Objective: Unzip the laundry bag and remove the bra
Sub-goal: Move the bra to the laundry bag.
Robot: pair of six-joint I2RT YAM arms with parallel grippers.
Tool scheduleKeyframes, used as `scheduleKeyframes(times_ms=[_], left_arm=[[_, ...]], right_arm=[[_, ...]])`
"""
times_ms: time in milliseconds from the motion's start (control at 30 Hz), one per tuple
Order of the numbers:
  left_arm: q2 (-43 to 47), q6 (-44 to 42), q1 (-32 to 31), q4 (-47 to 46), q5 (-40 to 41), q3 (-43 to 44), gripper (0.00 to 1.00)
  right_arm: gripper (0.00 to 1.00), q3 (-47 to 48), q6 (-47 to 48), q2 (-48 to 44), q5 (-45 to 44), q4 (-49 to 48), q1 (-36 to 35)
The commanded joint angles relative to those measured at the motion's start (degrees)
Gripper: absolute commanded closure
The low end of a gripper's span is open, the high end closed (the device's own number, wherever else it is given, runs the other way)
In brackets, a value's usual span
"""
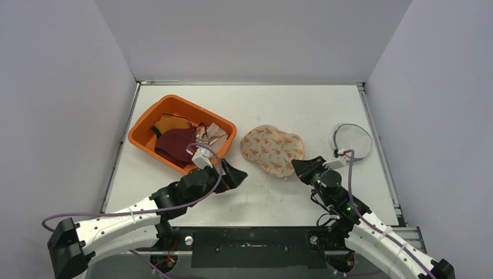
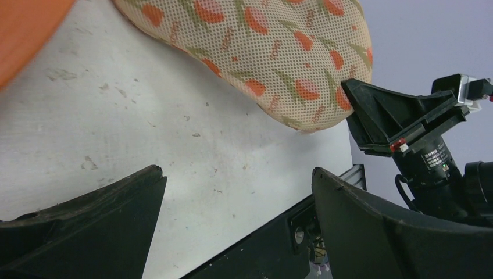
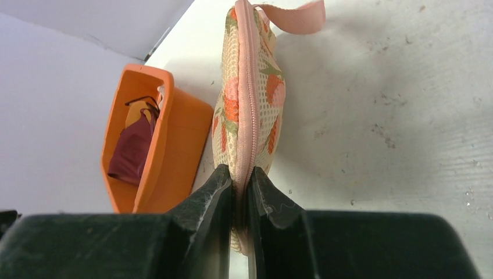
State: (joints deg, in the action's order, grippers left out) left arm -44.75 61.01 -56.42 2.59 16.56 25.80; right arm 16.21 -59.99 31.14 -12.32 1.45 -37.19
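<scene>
The laundry bag [image 1: 272, 150] is a beige mesh pouch with orange tulip print, held up over mid-table. My right gripper [image 1: 299, 167] is shut on its near right edge; the right wrist view shows the pink zipper seam [image 3: 249, 110] pinched between the black fingers [image 3: 209, 197], with a pink loop [image 3: 293, 17] at the far end. My left gripper [image 1: 237, 174] hovers open just left of the bag, nothing between its fingers [image 2: 110, 215]; the bag [image 2: 273, 52] fills the top of the left wrist view. The bra is hidden.
An orange tub [image 1: 145, 125] at the left holds dark red and beige garments [image 1: 174, 142]. A round wire-rimmed mesh item [image 1: 352, 141] lies at the right. White walls close three sides; the black frame rail [image 1: 250, 244] runs along the near edge.
</scene>
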Motion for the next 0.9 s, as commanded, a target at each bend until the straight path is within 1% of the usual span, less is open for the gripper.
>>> scheduleKeyframes(times_ms=[0,67,100,133,167,300,367,467,600,700,767,800,833,867], left_arm=[[-4.95,0.15,-5.36,-8.58,4.85,2.06,0.04],[-8.27,-1.34,-9.96,-3.55,12.53,5.89,0.03],[-9.93,-1.34,-12.42,0.59,16.28,7.39,0.03],[-11.27,-1.17,-13.91,2.05,18.34,8.07,0.03],[-12.60,-0.71,-14.88,1.98,18.73,8.08,0.03],[-15.00,4.23,-15.47,-4.54,15.21,5.20,0.03],[-15.99,8.50,-15.68,-4.92,15.50,4.57,0.03],[-18.72,11.69,-15.73,-6.94,14.73,4.85,0.03],[-23.52,11.53,-15.53,-11.52,11.90,6.91,0.04],[-26.92,8.94,-15.21,-11.90,11.07,9.35,0.04],[-27.87,7.37,-15.21,-11.36,11.38,9.96,0.04],[-27.88,6.95,-15.21,-10.93,11.69,9.75,0.04],[-27.62,6.45,-15.21,-10.59,12.02,9.48,0.04],[-27.07,5.31,-15.27,-10.14,12.59,9.17,0.03]], right_arm=[[0.95,-2.99,-8.29,-1.72,-3.94,-1.71,-0.74],[0.95,-4.48,-9.39,-0.59,-2.88,-3.38,-0.97],[0.95,-4.97,-9.85,0.12,-2.34,-4.20,-1.13],[0.95,-5.31,-10.32,0.81,-2.00,-4.74,-1.38],[0.95,-5.46,-10.60,1.30,-1.85,-4.93,-1.54],[0.95,-5.57,-9.45,0.94,-2.10,-4.91,-2.26],[0.95,-5.84,-8.16,-0.21,-2.44,-4.62,-2.44],[0.95,-6.65,-6.20,-1.58,-2.54,-4.31,-2.52],[0.95,-6.89,-4.57,-2.32,-2.37,-2.49,-2.62],[0.94,-6.29,-2.97,-2.57,-1.98,-0.18,-2.73],[0.90,-5.37,-1.78,-2.29,-2.05,2.22,-2.77],[0.86,-4.79,-1.08,-2.01,-2.16,3.32,-2.86],[0.78,-4.07,-0.23,-1.59,-2.45,4.52,-2.89],[0.67,-3.36,1.00,-1.02,-2.57,5.63,-2.93]])
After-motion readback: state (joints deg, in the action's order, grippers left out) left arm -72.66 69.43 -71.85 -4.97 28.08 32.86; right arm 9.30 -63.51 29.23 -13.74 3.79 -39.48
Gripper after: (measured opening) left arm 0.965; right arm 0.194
